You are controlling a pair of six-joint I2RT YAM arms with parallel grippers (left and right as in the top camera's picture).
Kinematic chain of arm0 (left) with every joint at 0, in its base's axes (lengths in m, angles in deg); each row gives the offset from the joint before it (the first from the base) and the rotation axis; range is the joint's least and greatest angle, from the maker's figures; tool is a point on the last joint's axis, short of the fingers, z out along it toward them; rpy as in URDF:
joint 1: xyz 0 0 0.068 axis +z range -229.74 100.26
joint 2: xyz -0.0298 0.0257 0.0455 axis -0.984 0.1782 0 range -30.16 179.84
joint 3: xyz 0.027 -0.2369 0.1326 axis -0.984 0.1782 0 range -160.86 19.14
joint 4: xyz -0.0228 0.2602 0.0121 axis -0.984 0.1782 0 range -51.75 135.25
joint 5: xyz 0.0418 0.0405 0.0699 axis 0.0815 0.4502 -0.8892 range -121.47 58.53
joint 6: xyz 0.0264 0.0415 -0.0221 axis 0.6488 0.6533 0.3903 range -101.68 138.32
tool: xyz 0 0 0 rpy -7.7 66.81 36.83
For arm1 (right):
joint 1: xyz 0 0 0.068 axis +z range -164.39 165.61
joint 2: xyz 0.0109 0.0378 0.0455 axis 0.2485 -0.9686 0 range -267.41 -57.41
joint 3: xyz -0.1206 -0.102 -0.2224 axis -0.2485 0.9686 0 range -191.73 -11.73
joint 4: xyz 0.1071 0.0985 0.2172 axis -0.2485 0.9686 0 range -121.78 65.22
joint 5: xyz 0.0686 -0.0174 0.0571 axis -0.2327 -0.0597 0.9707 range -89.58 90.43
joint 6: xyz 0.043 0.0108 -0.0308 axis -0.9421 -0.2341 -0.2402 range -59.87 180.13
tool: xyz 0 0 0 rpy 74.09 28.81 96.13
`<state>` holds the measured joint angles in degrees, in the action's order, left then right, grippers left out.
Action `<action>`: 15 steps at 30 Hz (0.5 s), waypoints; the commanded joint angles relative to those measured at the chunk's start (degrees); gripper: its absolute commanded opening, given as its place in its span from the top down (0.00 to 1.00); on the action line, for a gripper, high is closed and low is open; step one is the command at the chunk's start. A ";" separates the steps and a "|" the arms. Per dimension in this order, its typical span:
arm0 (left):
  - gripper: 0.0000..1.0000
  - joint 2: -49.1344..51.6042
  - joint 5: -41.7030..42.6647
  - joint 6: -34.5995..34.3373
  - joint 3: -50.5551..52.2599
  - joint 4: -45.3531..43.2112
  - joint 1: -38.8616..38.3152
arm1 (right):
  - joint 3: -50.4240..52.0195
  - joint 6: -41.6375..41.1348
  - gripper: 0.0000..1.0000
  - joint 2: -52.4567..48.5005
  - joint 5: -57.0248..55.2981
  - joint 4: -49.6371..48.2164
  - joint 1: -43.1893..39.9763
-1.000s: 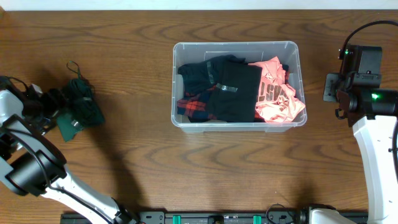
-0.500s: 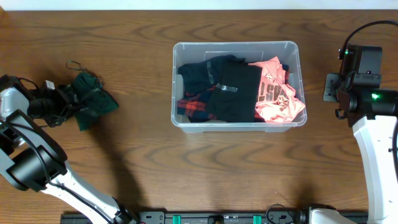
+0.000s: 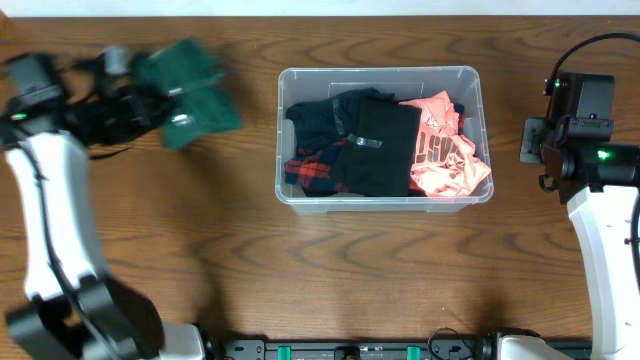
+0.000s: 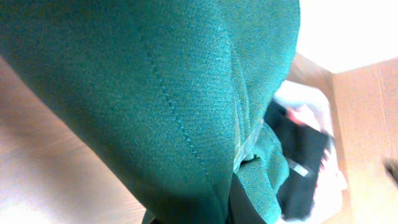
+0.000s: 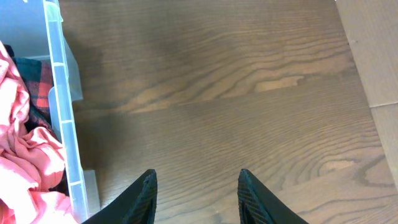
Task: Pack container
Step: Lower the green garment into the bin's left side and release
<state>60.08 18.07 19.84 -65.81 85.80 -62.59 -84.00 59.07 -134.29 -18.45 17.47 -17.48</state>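
Note:
The container (image 3: 378, 72) is a clear plastic bin at the table's middle. It holds a black garment (image 3: 375, 150), a pink garment (image 3: 445, 150) and red plaid cloth (image 3: 308, 176). My left gripper (image 3: 140, 105) is shut on a dark green garment (image 3: 190, 85), which hangs in the air to the left of the bin, blurred. In the left wrist view the green garment (image 4: 155, 93) fills the frame and hides the fingers; the container (image 4: 308, 102) shows behind it. My right gripper (image 5: 198, 190) is open over bare wood just right of the container wall (image 5: 59, 124).
Light cardboard (image 5: 373, 50) lies beyond the table's right edge. A black rail (image 3: 350, 350) runs along the front edge. The right arm (image 3: 590, 150) stands at the table's right side.
The left gripper shut on the green garment at the table's left edge, then lifted it up and to the right toward the bin. The right arm has not moved.

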 commanded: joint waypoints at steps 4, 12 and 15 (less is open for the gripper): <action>0.94 -2.86 -8.02 0.17 -0.55 -0.44 -19.47 | 0.11 -0.61 0.59 -0.39 -0.15 0.02 -0.63; 0.94 3.17 -20.92 0.15 -0.55 -0.44 -34.42 | 0.11 -0.61 0.59 -0.39 -0.17 0.04 -0.63; 0.94 5.53 -20.94 0.13 -0.55 -0.52 -35.01 | 0.11 -0.61 0.59 -0.39 -0.15 0.04 -0.63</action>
<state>64.08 0.34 19.84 -65.85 85.58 -97.65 -84.00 59.07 -134.29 -18.45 17.47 -17.48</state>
